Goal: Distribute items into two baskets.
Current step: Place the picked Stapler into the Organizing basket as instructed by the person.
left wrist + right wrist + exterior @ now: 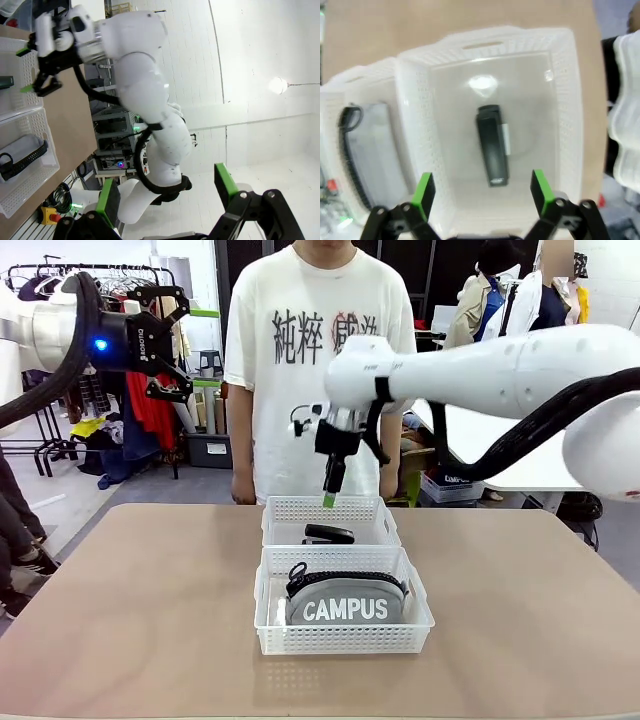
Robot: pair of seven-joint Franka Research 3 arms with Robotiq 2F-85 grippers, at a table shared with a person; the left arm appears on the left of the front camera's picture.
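A: Stapler [329,534] lying flat on the floor of the far basket [385,508], the one on the person's side of the near basket [416,592]. Black body, loose, nothing touching it.

B: And the pouch [346,602]?

A: Inside the near basket, "CAMPUS" print facing the robot, zip along the top. The two baskets sit wall to wall on the surface [130,610].

B: Right claw [329,499]?

A: Moving just above the far basket, over the stapler, fingers spread apart and empty. In the right wrist view the green pads [424,194] stand to either side of the stapler with a clear gap.

B: Left claw [172,338]?

A: High up and well apart from both baskets, fingers spread, holding nothing.

B: So which step?

A: By my reading, the sorting looks done: one item per basket. The right claw appears to have let go and to be moving away from the release point over the far basket.

B: Next move?

A: Probably moving on clear of the far basket's walls, without brushing the rim or nudging the stapler. Nothing seems left to pick up.
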